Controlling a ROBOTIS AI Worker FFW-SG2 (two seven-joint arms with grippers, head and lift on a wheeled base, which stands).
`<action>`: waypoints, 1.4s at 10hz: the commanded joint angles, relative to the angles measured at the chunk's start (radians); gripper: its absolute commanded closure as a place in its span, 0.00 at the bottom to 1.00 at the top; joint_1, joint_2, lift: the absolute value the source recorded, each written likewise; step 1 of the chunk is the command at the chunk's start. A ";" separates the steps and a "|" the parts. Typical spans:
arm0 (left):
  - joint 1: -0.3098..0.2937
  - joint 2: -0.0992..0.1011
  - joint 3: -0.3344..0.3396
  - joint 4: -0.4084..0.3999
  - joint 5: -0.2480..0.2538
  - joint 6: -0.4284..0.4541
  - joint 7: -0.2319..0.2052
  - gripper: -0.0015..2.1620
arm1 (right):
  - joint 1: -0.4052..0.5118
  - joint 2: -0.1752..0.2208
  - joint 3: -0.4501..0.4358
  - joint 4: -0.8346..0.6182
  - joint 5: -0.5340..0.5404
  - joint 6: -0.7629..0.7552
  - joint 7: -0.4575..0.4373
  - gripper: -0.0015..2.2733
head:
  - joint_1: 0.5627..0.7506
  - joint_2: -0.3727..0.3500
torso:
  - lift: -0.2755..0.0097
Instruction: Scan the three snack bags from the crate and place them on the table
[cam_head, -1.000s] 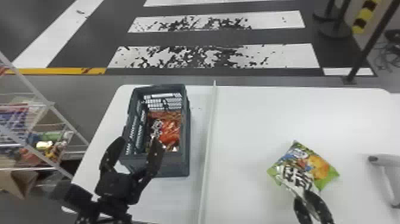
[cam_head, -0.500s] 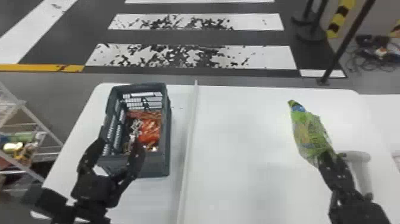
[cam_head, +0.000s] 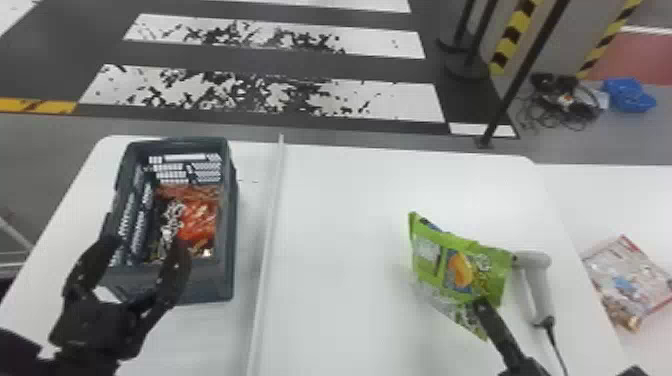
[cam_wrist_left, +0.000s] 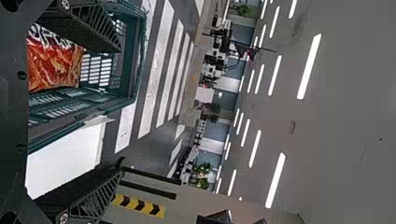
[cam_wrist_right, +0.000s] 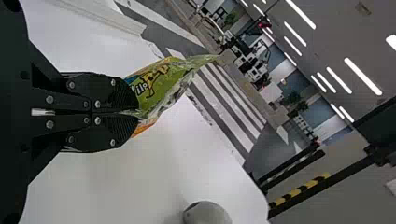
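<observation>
Being clamped, apparently only by one edge, in the right gripper (cam_wrist_right: 136, 113), the green bag (cam_head: 462, 267) could be swung against the nearby scanner (cam_head: 539, 292), whose cable (cam_head: 554, 345) is revealed by the head view, the closed pinch by the right wrist view, while the left gripper (cam_wrist_left: 118, 108) is spread at the crate (cam_head: 230, 220).

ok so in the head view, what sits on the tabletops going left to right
Crate → white divider strip → green snack bag → handheld scanner → red-and-white bag
</observation>
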 joint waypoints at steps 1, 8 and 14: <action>-0.016 0.000 -0.007 0.014 -0.001 0.000 -0.001 0.04 | 0.005 0.020 -0.039 -0.014 -0.125 0.112 0.004 0.98 | 0.70 0.41 | 0.84; -0.048 0.004 -0.031 0.049 -0.004 0.000 -0.002 0.04 | 0.038 0.057 -0.050 -0.067 -0.074 0.149 -0.248 0.00 | 0.70 0.35 | 0.84; -0.025 0.001 -0.039 0.049 -0.010 -0.034 -0.002 0.04 | 0.120 0.055 -0.045 -0.148 -0.097 0.305 -0.191 0.03 | 0.70 0.36 | 0.84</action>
